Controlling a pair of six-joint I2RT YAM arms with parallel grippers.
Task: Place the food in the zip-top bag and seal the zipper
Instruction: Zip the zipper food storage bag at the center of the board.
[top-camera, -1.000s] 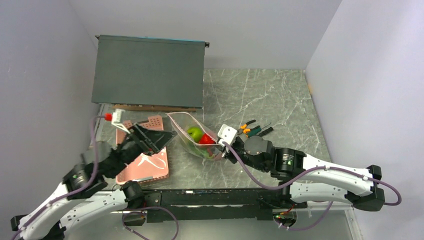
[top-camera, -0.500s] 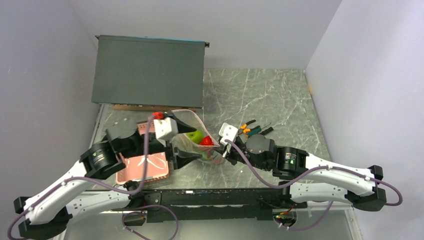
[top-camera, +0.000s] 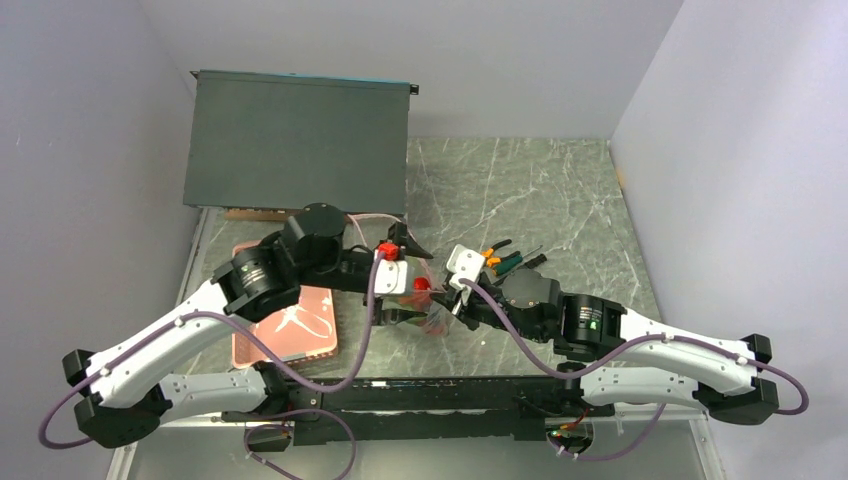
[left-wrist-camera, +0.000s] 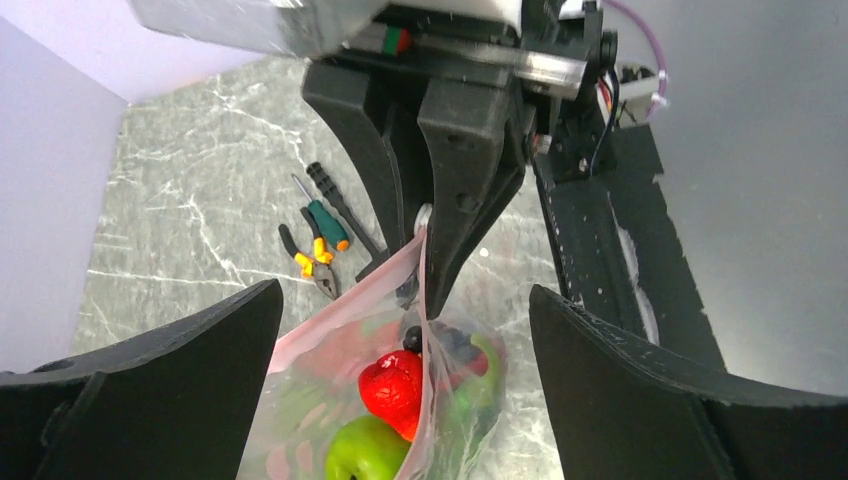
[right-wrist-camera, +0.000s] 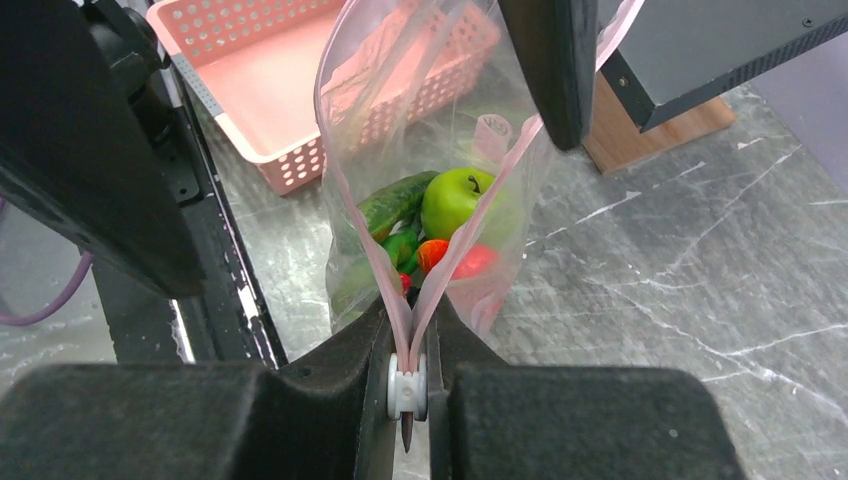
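The clear zip-top bag (right-wrist-camera: 440, 150) stands on the table with its mouth open. Inside it are a green apple (right-wrist-camera: 455, 195), a long green pod (right-wrist-camera: 385, 205) and a red-orange fruit (left-wrist-camera: 395, 385). My right gripper (right-wrist-camera: 407, 390) is shut on the white slider at the end of the pale pink zipper (right-wrist-camera: 365, 230), whose two strips spread apart above it. My left gripper (left-wrist-camera: 402, 300) is wide open, with one finger on each side of the bag and clear of it. In the top view the left gripper (top-camera: 405, 285) is over the bag, and the right gripper (top-camera: 452, 305) is at the bag's right end.
The pink slotted basket (top-camera: 300, 330) lies left of the bag, under the left arm. Orange-and-black-handled pliers and a green-handled screwdriver (top-camera: 500, 258) lie just behind the right gripper. A large dark box (top-camera: 298, 140) fills the back left. Walls stand close on both sides.
My left arm has swung right from over the pink basket to the bag, and its open jaws now straddle the bag. My right gripper has kept its hold on the bag's end.
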